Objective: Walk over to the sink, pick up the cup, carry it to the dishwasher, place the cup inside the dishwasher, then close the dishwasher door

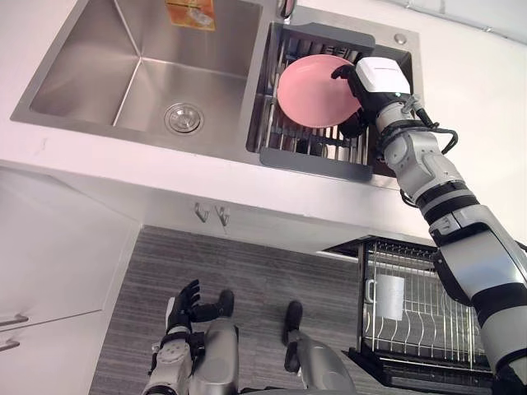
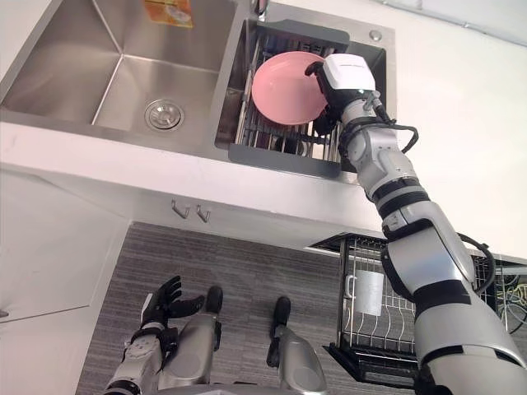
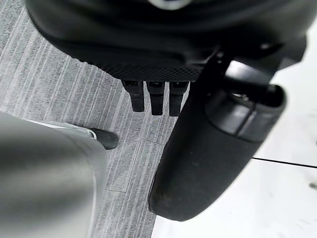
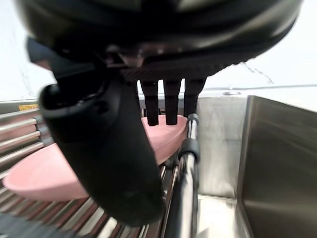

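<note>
Left robot hand (image 1: 185, 303), 7 o'clock: fingers slack. Right robot hand (image 1: 361, 85), 1 o'clock: fingers straight at pink plate (image 1: 311, 92) rim.

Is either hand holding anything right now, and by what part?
The right hand is at the pink dish's rim in the rack; whether it grips cannot be told. The left hand hangs open, empty.

The right arm (image 1: 445, 206) reaches up toward 1 o'clock, the right hand (image 1: 352, 82) with fingers straight and thumb apart. The left hand (image 1: 183, 306) hangs at 7 o'clock, fingers loosely spread.
</note>
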Robot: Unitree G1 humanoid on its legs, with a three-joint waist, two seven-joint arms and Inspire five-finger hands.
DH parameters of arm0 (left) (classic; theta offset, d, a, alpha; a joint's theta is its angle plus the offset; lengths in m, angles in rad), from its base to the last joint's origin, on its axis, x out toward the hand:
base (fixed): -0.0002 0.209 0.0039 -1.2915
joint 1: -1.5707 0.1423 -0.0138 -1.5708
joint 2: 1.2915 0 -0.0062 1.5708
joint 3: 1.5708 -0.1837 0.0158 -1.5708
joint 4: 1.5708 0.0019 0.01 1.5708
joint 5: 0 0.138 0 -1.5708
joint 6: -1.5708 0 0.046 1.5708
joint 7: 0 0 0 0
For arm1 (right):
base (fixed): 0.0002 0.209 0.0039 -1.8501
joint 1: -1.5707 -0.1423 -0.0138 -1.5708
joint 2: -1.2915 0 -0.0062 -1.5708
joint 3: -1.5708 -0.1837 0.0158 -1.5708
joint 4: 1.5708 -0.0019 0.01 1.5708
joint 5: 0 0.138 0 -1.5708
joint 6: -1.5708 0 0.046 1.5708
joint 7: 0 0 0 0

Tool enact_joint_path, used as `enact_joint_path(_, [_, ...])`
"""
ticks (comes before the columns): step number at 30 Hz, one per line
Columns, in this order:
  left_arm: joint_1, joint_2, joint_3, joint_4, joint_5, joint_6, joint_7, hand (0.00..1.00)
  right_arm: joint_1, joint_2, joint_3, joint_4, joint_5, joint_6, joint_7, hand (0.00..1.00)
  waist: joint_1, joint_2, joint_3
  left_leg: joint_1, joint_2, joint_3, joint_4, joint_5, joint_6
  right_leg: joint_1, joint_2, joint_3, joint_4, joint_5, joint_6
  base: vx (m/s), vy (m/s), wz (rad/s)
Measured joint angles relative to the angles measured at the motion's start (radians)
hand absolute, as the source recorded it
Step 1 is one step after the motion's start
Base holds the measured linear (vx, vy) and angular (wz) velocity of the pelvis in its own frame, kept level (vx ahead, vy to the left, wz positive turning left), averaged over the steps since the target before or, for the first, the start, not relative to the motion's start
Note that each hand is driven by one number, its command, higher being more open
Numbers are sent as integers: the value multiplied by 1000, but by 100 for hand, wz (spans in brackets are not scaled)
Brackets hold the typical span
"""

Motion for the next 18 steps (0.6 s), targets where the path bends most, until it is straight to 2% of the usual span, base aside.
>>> enact_joint_path(7, [-6, -5, 0, -2, -1, -9, 12, 90, -4, -3, -96, -50, 0, 7, -66, 30, 1, 12, 17, -4, 0, -6, -2, 0, -1, -1, 1, -9, -1, -2, 0, 9, -5, 2])
enact_joint_path(18, [7, -12, 1, -8, 23, -8, 12, 90, 255, -20, -154, -463, -35, -14, -95, 30, -41, 12, 17, 47, 4, 3, -2, -8, -5, 42, 2, -16, 8, -13, -7, -2, -3, -2])
